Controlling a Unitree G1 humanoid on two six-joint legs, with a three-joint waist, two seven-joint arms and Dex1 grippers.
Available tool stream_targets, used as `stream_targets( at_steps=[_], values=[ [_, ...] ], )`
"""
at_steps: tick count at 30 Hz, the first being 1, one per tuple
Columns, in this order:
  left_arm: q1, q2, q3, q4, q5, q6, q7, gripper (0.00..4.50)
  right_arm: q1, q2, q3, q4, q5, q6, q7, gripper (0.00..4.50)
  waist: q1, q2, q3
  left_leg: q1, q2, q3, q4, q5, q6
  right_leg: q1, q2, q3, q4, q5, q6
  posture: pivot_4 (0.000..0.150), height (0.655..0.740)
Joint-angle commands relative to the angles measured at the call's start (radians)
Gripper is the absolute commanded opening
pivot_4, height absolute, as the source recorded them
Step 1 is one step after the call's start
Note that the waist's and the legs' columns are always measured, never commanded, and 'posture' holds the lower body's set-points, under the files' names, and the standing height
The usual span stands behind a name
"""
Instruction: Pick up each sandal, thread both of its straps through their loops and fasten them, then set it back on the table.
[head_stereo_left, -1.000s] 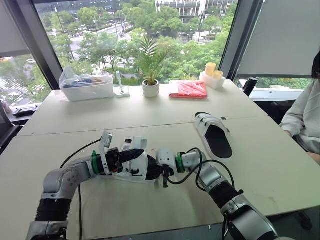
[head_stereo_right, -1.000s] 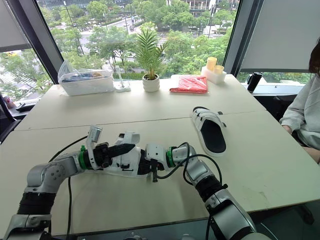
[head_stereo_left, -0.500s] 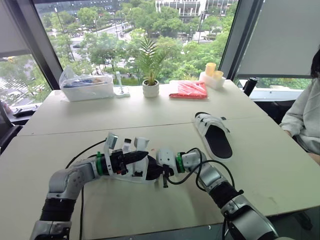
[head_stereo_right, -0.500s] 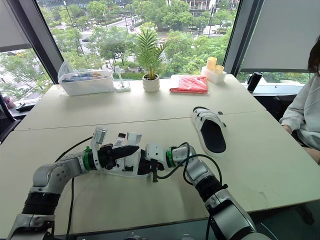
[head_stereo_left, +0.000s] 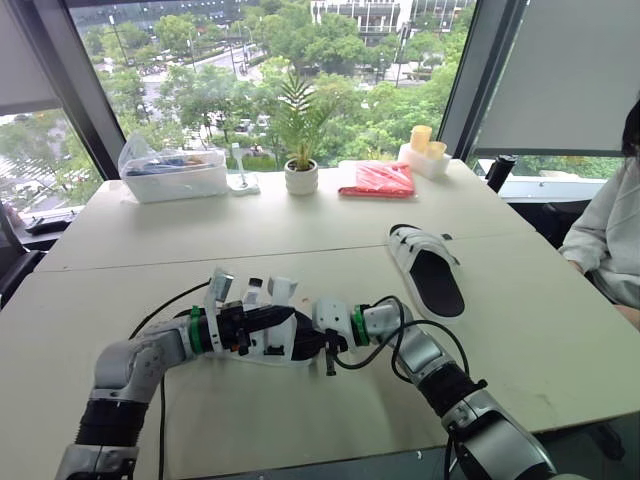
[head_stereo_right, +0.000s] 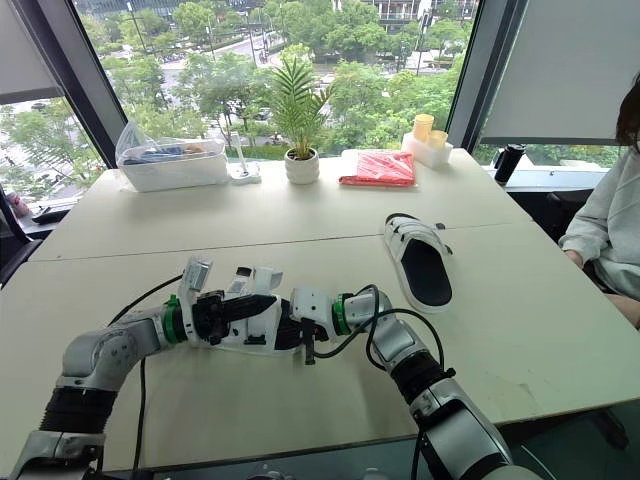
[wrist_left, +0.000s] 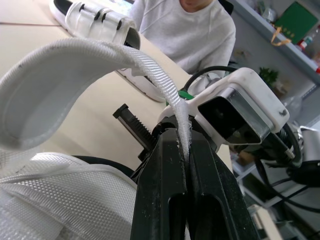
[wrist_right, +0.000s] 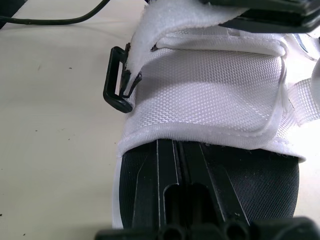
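Observation:
One white-strapped sandal (head_stereo_left: 268, 340) with a black footbed lies low over the table's near middle, between both grippers. My left gripper (head_stereo_left: 284, 319) is shut on the free end of a white strap (wrist_left: 95, 60), which arcs up from the fingers (wrist_left: 162, 165). My right gripper (head_stereo_left: 307, 346) is shut on nothing, its fingers (wrist_right: 167, 190) lying along the black footbed. A black loop (wrist_right: 115, 82) sticks out at the sandal's side under another white strap (wrist_right: 200, 75). The second sandal (head_stereo_left: 428, 268) rests flat on the table to the right.
Along the far edge of the cream table (head_stereo_left: 250, 235) stand a clear plastic box (head_stereo_left: 172, 172), a potted plant (head_stereo_left: 300, 170), a red packet (head_stereo_left: 378, 178) and yellow cups (head_stereo_left: 425, 148). A person in a grey top (head_stereo_left: 612, 235) sits at the right. Black cables (head_stereo_left: 160, 305) trail from both arms.
My left gripper has shifted a little to the right along the sandal with the strap still pinched. The right arm and the second sandal have stayed put.

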Motion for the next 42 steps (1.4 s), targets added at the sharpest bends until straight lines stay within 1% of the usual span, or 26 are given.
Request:
stream_targets(
  at_steps=[1, 5, 8, 12, 17, 20, 23, 26, 28, 29, 30, 31, 39, 42],
  values=[
    [0.033, 0.018, -0.037, 0.015, 0.063, -0.064, -0.028, 0.04, 0.019, -0.003, 0.040, -0.002, -0.027, 0.009, 0.015, 0.00, 0.000, 0.000, 0.000, 0.000, 0.000, 0.000, 0.000, 0.000, 0.000, 0.000, 0.000, 0.000, 0.000, 0.000, 0.000, 0.150, 0.7400],
    [0.039, 0.018, -0.040, 0.031, 0.090, -0.126, -0.044, 0.04, 0.021, -0.004, 0.041, -0.006, -0.026, 0.010, 0.016, 0.00, 0.000, 0.000, 0.000, 0.000, 0.000, 0.000, 0.000, 0.000, 0.000, 0.000, 0.000, 0.000, 0.000, 0.000, 0.000, 0.150, 0.7400],
    [0.040, 0.031, -0.053, 0.045, 0.126, -0.192, -0.078, 0.04, 0.020, -0.001, 0.043, -0.004, -0.025, 0.010, 0.017, 0.00, 0.000, 0.000, 0.000, 0.000, 0.000, 0.000, 0.000, 0.000, 0.000, 0.000, 0.000, 0.000, 0.000, 0.000, 0.000, 0.150, 0.7400],
    [0.051, 0.048, -0.072, 0.025, 0.146, -0.237, -0.127, 0.04, 0.019, 0.001, 0.044, -0.002, -0.025, 0.009, 0.018, 0.00, -0.001, 0.000, 0.000, 0.000, 0.000, 0.000, 0.000, 0.000, 0.000, 0.000, 0.000, 0.000, 0.000, 0.000, 0.000, 0.150, 0.7400],
    [0.076, 0.070, -0.118, 0.020, 0.226, -0.373, -0.178, 0.04, 0.017, 0.002, 0.044, 0.001, -0.025, 0.008, 0.016, 0.00, -0.001, 0.000, 0.000, 0.000, 0.000, 0.000, -0.001, 0.000, 0.000, -0.001, 0.000, 0.000, 0.000, 0.000, 0.000, 0.150, 0.7400],
    [0.078, 0.081, -0.126, 0.027, 0.250, -0.395, -0.180, 0.04, 0.017, 0.002, 0.044, 0.001, -0.025, 0.008, 0.015, 0.00, -0.001, 0.000, 0.000, 0.000, 0.000, 0.001, -0.002, 0.000, 0.000, -0.002, 0.000, 0.001, 0.000, 0.000, 0.000, 0.150, 0.7400],
    [0.094, 0.125, -0.118, 0.010, 0.257, -0.375, -0.183, 0.82, 0.017, 0.002, 0.043, 0.001, -0.025, 0.009, 0.014, 0.00, -0.002, 0.000, 0.000, 0.000, 0.000, 0.001, -0.003, 0.000, 0.000, -0.002, 0.000, 0.001, 0.000, 0.000, 0.000, 0.150, 0.7400],
    [0.129, 0.171, -0.087, -0.034, 0.229, -0.357, -0.200, 2.24, 0.017, 0.001, 0.043, 0.001, -0.024, 0.010, 0.014, 0.00, -0.003, 0.000, 0.000, 0.000, 0.000, 0.001, -0.005, 0.000, 0.000, -0.003, 0.000, 0.001, 0.000, 0.000, 0.000, 0.150, 0.7400],
    [0.162, 0.203, -0.061, -0.076, 0.204, -0.344, -0.210, 3.33, 0.019, -0.001, 0.043, 0.000, -0.023, 0.009, 0.015, 0.00, -0.003, 0.000, 0.000, 0.000, 0.001, 0.001, -0.005, 0.000, 0.000, -0.003, 0.000, 0.001, 0.000, 0.000, 0.000, 0.150, 0.7400],
    [0.180, 0.220, -0.048, -0.100, 0.190, -0.334, -0.216, 3.76, 0.020, -0.001, 0.043, 0.001, -0.023, 0.008, 0.016, 0.00, -0.002, 0.001, 0.000, 0.000, 0.001, 0.001, -0.005, 0.000, 0.000, -0.004, 0.000, 0.001, 0.000, 0.000, 0.000, 0.150, 0.7400],
    [0.203, 0.237, -0.033, -0.127, 0.173, -0.323, -0.222, 4.34, 0.022, -0.002, 0.043, 0.002, -0.023, 0.006, 0.016, 0.00, -0.002, 0.001, 0.000, 0.000, 0.001, 0.001, -0.005, 0.000, 0.000, -0.003, 0.000, 0.001, 0.000, 0.000, -0.001, 0.150, 0.7400],
    [0.225, 0.251, -0.020, -0.150, 0.159, -0.315, -0.226, 4.43, 0.023, -0.001, 0.045, 0.004, -0.024, 0.004, 0.016, 0.00, -0.002, 0.001, 0.000, 0.000, 0.001, 0.001, -0.005, 0.000, 0.000, -0.004, 0.000, 0.001, 0.000, 0.000, -0.001, 0.150, 0.7400],
    [0.394, 0.339, 0.115, -0.291, 0.069, -0.266, -0.221, 4.43, 0.014, 0.016, 0.050, 0.021, -0.025, -0.004, 0.014, 0.00, -0.002, 0.001, 0.000, 0.000, 0.001, 0.001, -0.006, 0.000, 0.000, -0.006, 0.000, 0.001, 0.000, -0.002, -0.003, 0.150, 0.7400],
    [0.464, 0.338, 0.134, -0.328, 0.063, -0.266, -0.211, 4.43, 0.012, 0.017, 0.049, 0.024, -0.025, -0.007, 0.014, 0.00, -0.004, 0.001, 0.000, 0.000, 0.002, 0.003, -0.008, 0.000, 0.000, -0.006, 0.000, 0.002, 0.000, -0.003, -0.005, 0.150, 0.7400]
  ],
)
